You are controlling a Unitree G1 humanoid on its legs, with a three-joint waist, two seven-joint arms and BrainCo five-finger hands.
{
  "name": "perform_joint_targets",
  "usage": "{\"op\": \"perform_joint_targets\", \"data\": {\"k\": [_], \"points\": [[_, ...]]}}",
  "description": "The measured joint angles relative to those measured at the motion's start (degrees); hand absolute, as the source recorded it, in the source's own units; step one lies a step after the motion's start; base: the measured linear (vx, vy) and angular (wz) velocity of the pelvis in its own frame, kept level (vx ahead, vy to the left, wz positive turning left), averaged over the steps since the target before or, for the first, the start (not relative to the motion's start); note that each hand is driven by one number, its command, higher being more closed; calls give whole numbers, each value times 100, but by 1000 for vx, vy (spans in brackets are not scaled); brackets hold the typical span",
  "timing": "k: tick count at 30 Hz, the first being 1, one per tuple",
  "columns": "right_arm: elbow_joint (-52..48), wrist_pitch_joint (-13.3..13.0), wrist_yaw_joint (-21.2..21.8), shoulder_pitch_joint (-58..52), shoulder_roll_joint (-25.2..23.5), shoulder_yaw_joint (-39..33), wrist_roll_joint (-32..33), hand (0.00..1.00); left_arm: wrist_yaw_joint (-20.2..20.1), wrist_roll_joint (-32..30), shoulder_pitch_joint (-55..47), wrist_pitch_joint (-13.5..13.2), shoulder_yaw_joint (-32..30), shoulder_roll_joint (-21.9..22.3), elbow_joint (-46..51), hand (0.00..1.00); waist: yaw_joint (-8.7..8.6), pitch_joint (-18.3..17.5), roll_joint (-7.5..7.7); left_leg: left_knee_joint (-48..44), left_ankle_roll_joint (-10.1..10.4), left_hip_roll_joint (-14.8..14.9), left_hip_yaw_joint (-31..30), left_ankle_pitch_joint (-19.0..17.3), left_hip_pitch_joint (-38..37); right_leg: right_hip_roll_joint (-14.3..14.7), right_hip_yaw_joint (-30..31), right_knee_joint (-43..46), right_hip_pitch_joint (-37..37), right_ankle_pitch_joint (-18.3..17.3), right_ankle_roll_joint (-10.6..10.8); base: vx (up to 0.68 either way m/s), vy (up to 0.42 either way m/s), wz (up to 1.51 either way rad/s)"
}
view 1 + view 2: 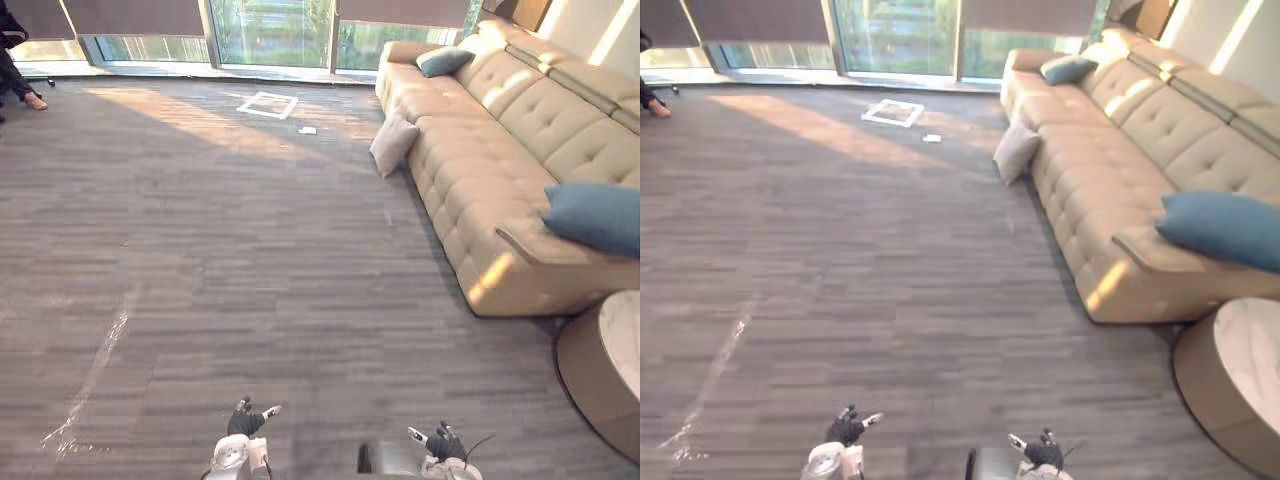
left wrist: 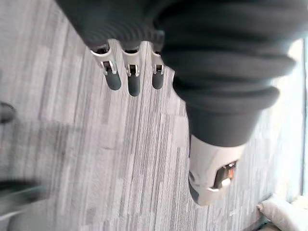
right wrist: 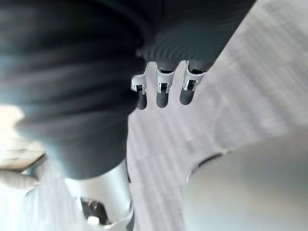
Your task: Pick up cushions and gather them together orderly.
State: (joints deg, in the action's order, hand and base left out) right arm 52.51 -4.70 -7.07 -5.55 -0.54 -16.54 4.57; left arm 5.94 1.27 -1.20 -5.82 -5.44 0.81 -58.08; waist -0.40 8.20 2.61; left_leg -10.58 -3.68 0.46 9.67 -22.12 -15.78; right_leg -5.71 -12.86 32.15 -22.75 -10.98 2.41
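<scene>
- left hand (image 1: 247,418) and right hand (image 1: 440,440) at the bottom edge, fingers straight and loose above the floor (image 1: 250,250)
- beige cushion (image 1: 393,145) upper middle, on the floor, leaning against the sofa (image 1: 470,190)
- far blue cushion (image 1: 443,61) upper right and near blue cushion (image 1: 595,215) at the right edge, both on the sofa
- round table (image 1: 600,370) lower right, near the sofa's end

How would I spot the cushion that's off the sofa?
Find the long beige sofa on the right. Against its front, toward the windows, a cushion stands on the floor. It is pale beige; the far blue cushion and near blue cushion lie on the sofa.
</scene>
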Motion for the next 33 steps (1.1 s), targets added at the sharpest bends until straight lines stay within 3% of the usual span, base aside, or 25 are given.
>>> {"op": "perform_joint_targets", "data": {"k": [1, 2, 3, 4, 6, 8, 9, 11, 12, 14, 15, 17, 18, 19, 20, 21, 22, 23, 24, 25, 26, 27, 29, 31, 33], "points": [[9, 2, 1, 8, 4, -27, 0, 0, -6, 1, 1, -1, 16, 7, 1, 0, -1, 2, 2, 128, -2, -1, -15, -4, -160, 54, -45, -455, -42, 186, 2, 795, -103, 54], [30, 7, 0, 34, 29, -138, 2, 0, -11, -6, -9, -1, 28, 24, -46, 0, -63, 14, -41, 245, 15, 21, -225, 7, -458, 163, 69, -814, -15, 971, -296, 675, -97, 47], [59, 29, -9, 53, 74, -154, -4, 0, -17, -19, 7, 4, -5, 69, -128, 0, -73, -37, -139, 156, 62, 129, -360, 44, -515, 249, 124, -648, 4, 1026, -686, 826, -125, 41], [70, 68, -13, 108, 158, -152, -26, 0, -27, -52, 13, 1, -51, 127, -143, 0, -9, -45, -270, -36, 318, 209, -479, 211, -521, 179, 65, -214, -21, 698, -720, 633, -112, 32], [31, 86, 3, 114, 238, -303, -14, 0, -85, -157, 45, 0, 12, 254, -106, 0, -115, 6, -403, -1092, 801, 157, -808, 858, -285, -100, -129, 655, 41, 176, -804, 809, -181, 53], [15, 134, 15, 84, 291, -121, -16, 0, -92, -185, -14, 0, -217, 225, -31, 0, -121, -41, -517, -3199, 1677, 406, -854, 1702, 683, 34, -153, 86, 745, -277, -762, 790, -161, 35], [73, 167, 23, 142, 242, -20, -12, 0, -91, -201, -23, -6, -482, 237, 135, 0, -53, 47, -644, -4624, 1633, 750, -582, 1692, 1344, 320, -75, -363, 1347, -434, -733, 814, -118, -10], [124, 206, 16, 191, 251, 62, 11, 0, -63, -200, -137, -1, -604, 211, 235, 0, 54, 86, -620, -5357, 1153, 1015, -256, 1401, 1925, 482, 46, -850, 2059, -513, -765, 639, -59, -32], [126, 207, 21, 203, 210, 207, 18, 0, -46, -133, -231, -20, -642, 147, 447, 0, 101, 103, -506, -5293, 887, 1079, 17, 1150, 2426, 492, 125, -1284, 2612, -583, -721, 586, -16, -37], [132, 202, 18, 224, 115, 252, 44, 0, -41, -93, -279, -43, -658, 98, 600, 0, 150, 101, -427, -4590, 712, 1123, 326, 886, 2937, 459, 296, -1640, 3023, -634, -635, 486, 25, -50], [124, 202, 14, 237, 55, 268, 45, 0, -30, -62, -292, -101, -687, 98, 641, 0, 240, 104, -429, -3596, 669, 1063, 403, 810, 3254, 392, 507, -1843, 3318, -721, -534, 577, 140, -81], [132, 202, -8, 213, 38, 273, 44, 0, -7, 16, -291, -152, -695, 97, 683, 0, 341, 103, -402, -2145, 785, 895, 373, 994, 3424, 219, 737, -2015, 3624, -887, -376, 648, 216, -79], [151, 200, -34, 201, 56, 279, 39, 0, 4, 32, -294, -180, -682, 93, 689, 0, 361, 82, -417, -1234, 914, 790, 239, 1391, 3573, 117, 905, -2170, 3870, -1111, -243, 488, 242, -58], [189, 199, -37, 204, 56, 303, 39, 0, 5, 47, -300, -195, -673, 71, 686, 0, 384, 68, -394, -1244, 940, 774, 236, 1595, 3604, 58, 979, -2199, 3938, -1179, -218, 680, 338, -78], [328, 208, -38, 207, 33, 330, 34, 0, 5, 58, -355, -221, -617, -36, 660, 0, 392, -66, -229, -1401, 774, 606, 321, 1988, 3593, -104, 1219, -2220, 4051, -1213, -204, 724, 344, -57], [346, 202, -36, 101, -106, 316, 2, 0, 7, 51, -358, -199, -590, -184, 634, 0, 329, -205, -23, -1627, 469, 464, 415, 1692, 3591, -366, 1419, -1887, 3892, -975, -118, 729, 338, -49], [320, 192, -31, 70, -140, 311, 1, 0, 2, 53, -357, -197, -597, -199, 620, 0, 326, -222, 30, -1723, 403, 439, 451, 1600, 3579, -418, 1517, -1664, 3800, -868, 32, 699, 345, -22], [306, 188, -32, 43, -189, 309, -2, 0, 3, 52, -350, -207, -586, -268, 556, 0, 338, -271, 134, -1867, 318, 355, 538, 1283, 3460, -476, 1773, -876, 3531, -621, 177, 677, 359, -13], [320, 191, -28, -21, -221, 233, 1, 0, 16, 58, -277, -203, -563, -361, 458, 0, 318, -238, 276, -1813, 248, 184, 601, 989, 3108, -528, 2030, 686, 2906, 30, 500, 668, 340, -5], [320, 190, -23, -20, -230, 201, 0, 0, 27, 58, -240, -190, -532, -396, 405, 0, 291, -223, 303, -1777, 234, 130, 621, 904, 2964, -520, 2106, 1233, 2672, 341, 661, 643, 274, 7], [320, 187, -21, -25, -205, 189, 0, 0, 43, 61, -185, -95, -455, -445, 256, 0, 243, -174, 292, -1675, 199, 9, 616, 703, 2531, -525, 2132, 2460, 2178, 686, 905, 609, 213, 5], [298, 185, -20, -37, -158, 190, -3, 0, 50, 66, -187, -75, -423, -430, 209, 0, 232, -142, 255, -1543, 184, -29, 638, 598, 2129, -531, 2007, 3098, 1902, 668, 874, 600, 194, -6], [189, 135, -20, -69, -52, 191, -8, 0, 50, 127, -195, -69, -359, -316, 168, 0, 217, -101, 73, -879, 144, -11, 718, 475, 1110, -467, 1373, 3651, 1054, 264, 398, 591, 166, -27], [30, 64, -27, -59, -45, 96, -5, 0, 44, 129, -163, -72, -355, -231, 133, 0, 128, -99, 3, -423, 209, 18, 698, 358, 651, -361, 897, 3325, 358, 17, 338, 570, 105, -12], [-85, 8, -11, 49, -53, 83, 5, 0, 40, 128, -132, -52, -283, -164, 12, 0, -46, -12, 1, -1, 197, 7, 696, 285, 13, -128, 273, 1598, -179, -106, 90, 629, 17, 6]]}}
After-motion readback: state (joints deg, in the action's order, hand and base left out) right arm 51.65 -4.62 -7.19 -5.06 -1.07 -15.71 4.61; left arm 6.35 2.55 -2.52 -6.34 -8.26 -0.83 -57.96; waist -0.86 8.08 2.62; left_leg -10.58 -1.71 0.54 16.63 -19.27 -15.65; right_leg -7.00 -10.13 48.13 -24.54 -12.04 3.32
